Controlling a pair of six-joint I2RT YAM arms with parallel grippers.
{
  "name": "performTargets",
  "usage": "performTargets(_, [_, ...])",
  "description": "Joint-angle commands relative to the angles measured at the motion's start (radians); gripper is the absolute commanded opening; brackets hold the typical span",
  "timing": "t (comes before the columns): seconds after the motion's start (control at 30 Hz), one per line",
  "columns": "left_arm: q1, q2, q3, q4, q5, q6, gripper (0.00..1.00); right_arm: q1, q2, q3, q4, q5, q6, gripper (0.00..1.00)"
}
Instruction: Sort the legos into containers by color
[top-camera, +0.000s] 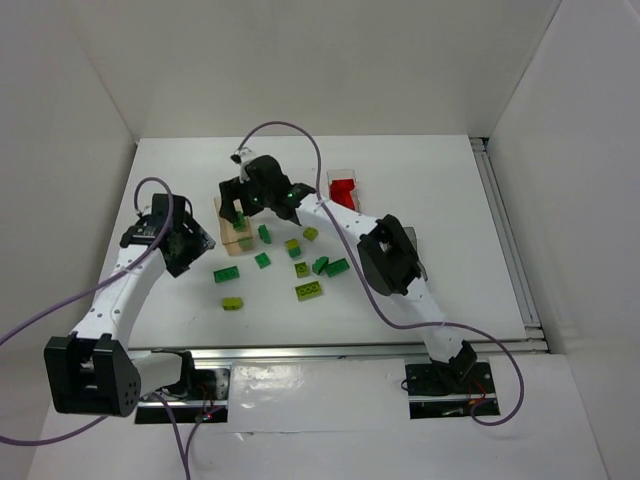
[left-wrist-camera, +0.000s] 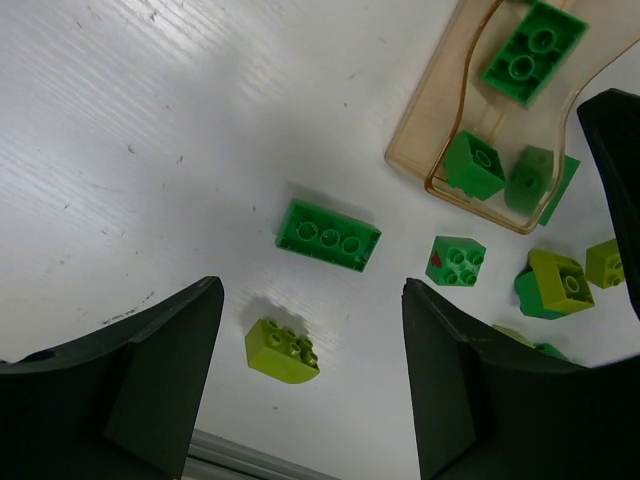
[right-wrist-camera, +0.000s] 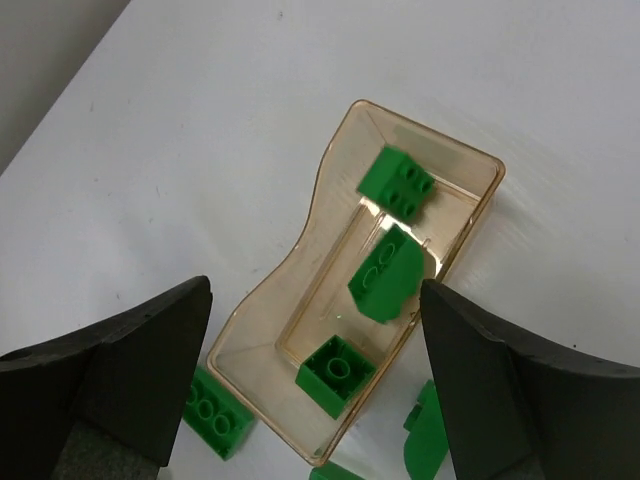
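Note:
My right gripper (right-wrist-camera: 315, 288) (top-camera: 240, 205) is open above a tan translucent container (right-wrist-camera: 262, 300) (top-camera: 232, 240). Three dark green legos lie in it, one square (right-wrist-camera: 336, 375) just below the jaws, a tilted one (right-wrist-camera: 383, 272) and one at the far end (right-wrist-camera: 397, 183). My left gripper (left-wrist-camera: 312, 290) (top-camera: 188, 250) hangs open and empty over the table. A lime lego (left-wrist-camera: 282, 350) (top-camera: 232, 302) lies under it, nearer its left finger, with a dark green bar (left-wrist-camera: 328, 235) (top-camera: 226, 275) just beyond. Red legos (top-camera: 343, 192) sit in a clear container (top-camera: 345, 175) at the back.
Loose dark green (top-camera: 337, 267) and lime legos (top-camera: 308, 290) are scattered mid-table, right of the tan container. A small dark green square (left-wrist-camera: 456, 260) and a lime one (left-wrist-camera: 560, 280) lie near that container's corner. The metal rail (top-camera: 350, 350) marks the table's near edge.

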Motion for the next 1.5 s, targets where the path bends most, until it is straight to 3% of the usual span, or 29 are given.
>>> performTargets(0.0, [0.006, 0.013, -0.030, 0.037, 0.028, -0.026, 0.80, 0.016, -0.106, -0.038, 0.005, 0.062, -0.017, 0.92])
performTargets(0.17, [0.006, 0.076, -0.085, 0.090, 0.071, -0.067, 0.80, -0.026, -0.257, -0.261, 0.086, 0.084, -0.003, 0.89])
performTargets(0.37, [0.006, 0.137, -0.130, 0.124, 0.126, -0.263, 0.80, -0.089, -0.564, -0.597, 0.171, 0.119, 0.019, 0.86])
performTargets(0.57, [-0.003, 0.208, -0.118, 0.124, 0.097, -0.412, 0.78, -0.123, -0.715, -0.772, 0.171, 0.119, 0.028, 0.86])
performTargets(0.87, [-0.094, 0.325, -0.099, 0.078, 0.039, -0.603, 0.72, -0.132, -0.745, -0.825, 0.162, 0.108, 0.028, 0.86])
performTargets(1.13, [-0.126, 0.366, -0.036, 0.041, -0.030, -0.621, 0.72, -0.132, -0.745, -0.845, 0.152, 0.085, 0.028, 0.85])
performTargets(1.47, [-0.151, 0.363, -0.027, 0.041, -0.086, -0.600, 0.83, -0.132, -0.745, -0.854, 0.152, 0.053, 0.028, 0.85])
